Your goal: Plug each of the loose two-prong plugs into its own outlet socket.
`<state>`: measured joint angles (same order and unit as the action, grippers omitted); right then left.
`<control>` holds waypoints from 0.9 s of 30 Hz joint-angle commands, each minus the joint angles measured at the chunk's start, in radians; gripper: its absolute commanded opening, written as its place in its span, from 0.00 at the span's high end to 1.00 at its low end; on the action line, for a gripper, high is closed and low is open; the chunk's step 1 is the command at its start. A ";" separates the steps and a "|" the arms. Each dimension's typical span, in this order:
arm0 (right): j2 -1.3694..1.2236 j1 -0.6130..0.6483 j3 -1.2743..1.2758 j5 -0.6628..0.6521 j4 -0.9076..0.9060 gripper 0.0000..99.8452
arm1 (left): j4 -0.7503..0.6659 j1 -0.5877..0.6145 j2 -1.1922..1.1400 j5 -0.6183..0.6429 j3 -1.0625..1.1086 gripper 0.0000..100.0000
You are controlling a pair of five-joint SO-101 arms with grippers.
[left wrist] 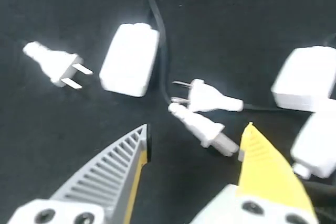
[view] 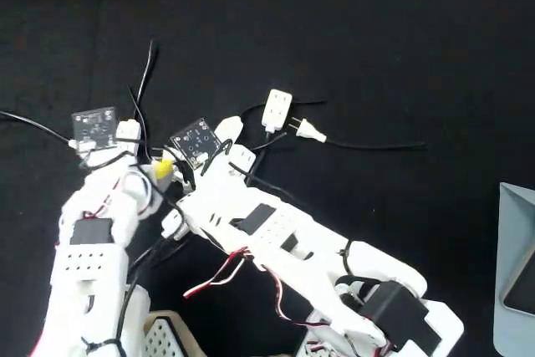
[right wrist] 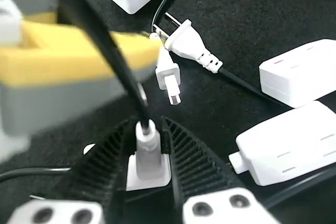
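A black table [view: 418,39] seen from above; two white arms reach in from the near edge, their wrists close together near the middle. Past them a white outlet socket [view: 277,109] lies flat; a loose plug [view: 311,130] lies just beside it, prongs pointing toward it, not inserted.

From the left wrist, the left gripper [left wrist: 197,128] hangs over the table with its fingers [left wrist: 262,156] spread wide apart, one yellow, one grey and ribbed, holding nothing. Around the gap between the tips lie two small white plugs close together: a pronged plug [left wrist: 210,97] with both metal prongs bare, and a slim plug [left wrist: 202,129] right against it; whether the two touch I cannot tell. A black cable [left wrist: 160,51] runs past them; two white socket blocks [left wrist: 307,80] sit near the yellow finger, apart from the plugs.

From the right wrist, the right gripper [right wrist: 144,124] has its black ribbed fingers [right wrist: 102,169] clamped on a white connector [right wrist: 147,153] resting on the table; a black lead [right wrist: 105,40] rises out of the connector between the fingertips. Whether this piece is a plug or a socket end I cannot tell. The left arm's yellow finger crosses close in front of the camera; the same two small plugs lie just past the right fingertips, unplugged, with white socket blocks nearby.
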<state>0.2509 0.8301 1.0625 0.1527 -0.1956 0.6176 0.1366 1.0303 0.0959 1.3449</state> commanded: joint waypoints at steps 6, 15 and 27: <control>-0.004 0.028 0.028 -0.005 -0.005 0.99 | -0.020 -0.124 0.018 0.017 -0.042 0.72; -0.004 0.003 0.042 -0.015 0.000 0.99 | 0.238 -0.127 0.339 0.008 -0.030 0.72; -0.002 0.021 0.051 -0.032 -0.006 0.99 | 0.339 -0.113 0.661 -0.106 0.122 0.72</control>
<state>0.2524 0.8286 1.0717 0.1312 -0.1956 0.9475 0.0276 1.6441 0.0023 1.4661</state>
